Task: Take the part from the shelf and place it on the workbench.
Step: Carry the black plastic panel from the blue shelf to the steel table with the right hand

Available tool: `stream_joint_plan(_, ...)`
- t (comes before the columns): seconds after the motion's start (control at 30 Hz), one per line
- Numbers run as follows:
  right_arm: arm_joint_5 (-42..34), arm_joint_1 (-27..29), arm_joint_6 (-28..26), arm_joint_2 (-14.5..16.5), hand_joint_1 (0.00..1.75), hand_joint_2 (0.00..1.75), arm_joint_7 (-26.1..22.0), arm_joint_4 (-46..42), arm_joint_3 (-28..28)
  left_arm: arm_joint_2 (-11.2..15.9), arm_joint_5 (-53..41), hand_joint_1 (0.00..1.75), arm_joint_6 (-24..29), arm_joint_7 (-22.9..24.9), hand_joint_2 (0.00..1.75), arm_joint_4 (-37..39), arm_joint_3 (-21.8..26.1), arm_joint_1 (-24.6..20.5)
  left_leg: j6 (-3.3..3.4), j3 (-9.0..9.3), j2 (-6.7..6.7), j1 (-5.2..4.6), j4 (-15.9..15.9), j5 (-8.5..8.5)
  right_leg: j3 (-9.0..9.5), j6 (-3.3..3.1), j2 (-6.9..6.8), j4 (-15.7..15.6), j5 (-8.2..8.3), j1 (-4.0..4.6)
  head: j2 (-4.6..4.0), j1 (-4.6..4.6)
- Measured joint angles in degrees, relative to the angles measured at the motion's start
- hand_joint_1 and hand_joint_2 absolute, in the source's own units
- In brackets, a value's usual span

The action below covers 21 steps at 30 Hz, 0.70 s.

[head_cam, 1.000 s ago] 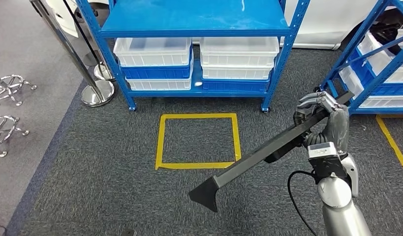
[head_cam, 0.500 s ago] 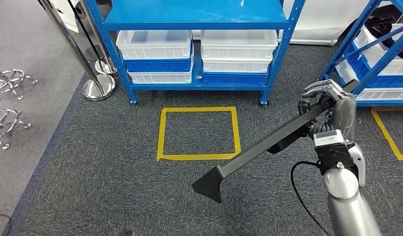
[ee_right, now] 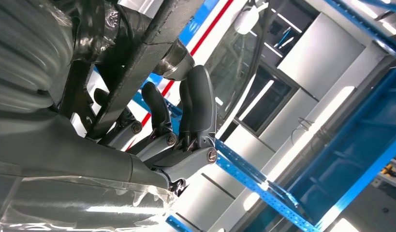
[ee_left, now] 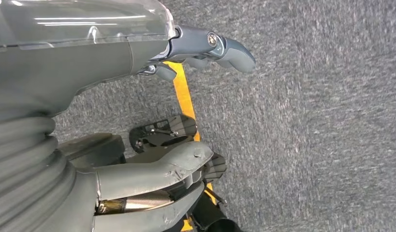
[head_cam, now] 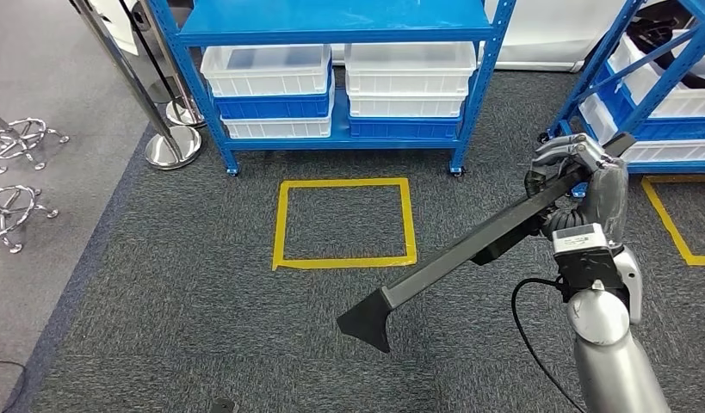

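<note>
Grey carpeted floor (head_cam: 185, 301) underfoot. Blue steel shelving rack (head_cam: 331, 34) straight ahead, white and blue plastic bins (head_cam: 340, 86) stacked three high on its bottom level. Second blue rack (head_cam: 650, 77) off to my right, also holding white bins. Yellow tape square (head_cam: 344, 222) on the carpet in front of the first rack. Chrome stanchion posts with round bases (head_cam: 163, 142) to the left of the rack, chrome chair-leg bases (head_cam: 17, 172) further left.

The part: a long black matte bar with a flared, fin-shaped end (head_cam: 469, 254). It is off the shelf and in the air, running diagonally from my right hand (head_cam: 581, 185) down and left, fin end lowest and hanging over bare carpet just below and right of the tape square. A short black tab sticks out under the bar about midway. The upper tip pokes out just past my fingers, towards the right-hand rack.

My right hand is clenched round the upper end of the bar, fingers (ee_right: 159, 108) wrapped over it, forearm upright. Wrist cam confirms dark fingers curled over the black bar (ee_right: 147, 48).

My left hand (ee_left: 186, 101) hangs over carpet and a strip of yellow tape (ee_left: 186, 96), thumb and fingers apart, holding nothing.

Versus half a second ago: the whole view has shifted, rack and tape square sit a little higher in frame, so the camera moved. Grip and bar angle look unchanged; the hand reads marginally higher in frame.
</note>
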Motion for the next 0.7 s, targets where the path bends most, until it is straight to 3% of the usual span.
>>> stream_joint_plan(0.07,0.0,0.0,-0.1,0.0,1.75,1.75,0.0,0.0,0.0,0.0,0.0,0.00,0.0,0.0,1.75,0.0,0.0,0.0,0.67,0.07,0.03,-0.44,-1.5,1.16,0.03,0.77,-0.07,-0.9,1.00,-0.46,0.00,-0.01)
stream_joint_plan(0.13,0.0,0.0,-0.1,0.0,1.75,1.75,0.0,0.0,0.0,0.0,0.0,0.00,0.0,0.0,1.75,0.0,0.0,0.0,1.40,0.21,0.29,-0.48,-3.5,2.93,-0.31,1.13,0.01,-0.7,0.26,-0.56,0.00,0.01)
stream_joint_plan(0.17,0.0,0.0,-0.1,0.0,1.75,1.75,0.0,0.0,0.0,0.0,0.0,0.00,0.0,0.0,1.75,0.0,0.0,0.0,1.68,0.05,0.42,-0.35,-4.2,3.79,-0.88,1.19,0.08,0.9,-1.54,-0.48,0.00,0.03)
stream_joint_plan(0.23,0.0,0.0,-0.1,0.0,1.75,1.75,0.0,0.1,0.0,0.0,0.0,0.00,0.0,-0.1,1.75,0.0,0.0,0.0,1.88,-0.98,0.55,-0.26,-4.3,4.73,-2.69,1.39,0.21,6.9,-6.49,-0.37,0.00,0.06)
stream_joint_plan(0.27,0.0,0.0,-0.2,0.0,1.75,1.75,0.0,0.1,0.0,0.0,0.0,0.00,0.0,-0.1,1.75,0.0,0.0,0.0,1.82,-1.73,0.58,-0.23,-3.9,5.02,-3.48,1.60,0.23,10.1,-8.21,-0.37,0.00,0.06)
stream_joint_plan(0.3,0.0,0.1,-0.2,0.0,1.75,1.75,0.0,0.2,0.0,0.0,0.0,0.00,0.0,-0.1,1.75,0.0,0.0,0.0,1.71,-2.51,0.60,-0.18,-3.5,5.24,-3.63,1.86,0.23,12.1,-8.66,-0.41,0.00,0.05)
stream_joint_plan(0.33,0.0,0.1,-0.2,0.0,1.75,1.75,0.0,0.3,0.0,0.0,0.0,0.00,0.0,0.0,1.75,0.0,0.0,0.0,1.58,-3.36,0.62,-0.07,-2.9,5.41,-2.89,2.14,0.22,12.3,-8.03,-0.49,0.00,0.05)
stream_joint_plan(0.37,0.0,0.1,-0.2,0.0,1.75,1.75,0.0,0.3,0.0,0.0,0.0,0.00,0.0,0.0,1.75,0.0,0.0,0.1,1.42,-4.24,0.63,0.09,-2.1,5.51,-1.19,2.44,0.18,10.5,-6.67,-0.63,0.00,0.05)
stream_joint_plan(0.43,0.0,0.0,-0.2,0.0,1.75,1.75,0.0,0.4,0.0,0.0,0.0,0.00,-0.1,0.0,1.75,0.0,0.0,0.0,0.93,-5.98,0.63,0.32,-0.3,5.42,3.09,2.94,0.06,4.0,-5.12,-0.79,0.00,0.07)
stream_joint_plan(0.5,0.0,0.0,-0.2,0.0,1.75,1.75,0.0,0.4,0.0,0.0,0.0,0.00,-0.1,0.0,1.75,0.0,0.0,0.1,0.32,-7.31,0.56,0.27,1.2,5.39,4.81,2.67,0.11,0.7,-5.36,-0.62,0.00,0.04)
stream_joint_plan(0.6,0.0,0.0,-0.2,0.0,1.75,1.75,0.0,0.4,0.0,0.0,0.0,0.00,-0.1,0.0,1.75,0.0,0.0,0.2,-0.45,-8.31,0.46,0.28,2.1,5.67,4.08,1.38,0.24,0.7,-4.93,-0.48,0.00,0.02)
stream_joint_plan(0.63,0.0,0.0,-0.2,0.0,1.75,1.75,0.0,0.4,0.0,0.0,0.0,0.00,0.0,0.0,1.75,0.0,0.0,0.2,-0.76,-8.74,0.43,0.36,2.8,4.91,3.83,0.87,0.21,0.6,-4.57,-0.49,0.00,0.01)
stream_joint_plan(0.7,0.0,0.0,-0.2,0.0,1.75,1.75,0.0,0.4,0.0,0.1,0.0,0.00,0.0,0.0,1.75,0.0,0.0,0.2,-1.47,-10.36,0.37,0.72,7.2,1.23,3.30,0.06,0.10,0.3,-3.90,-0.50,0.00,0.00)
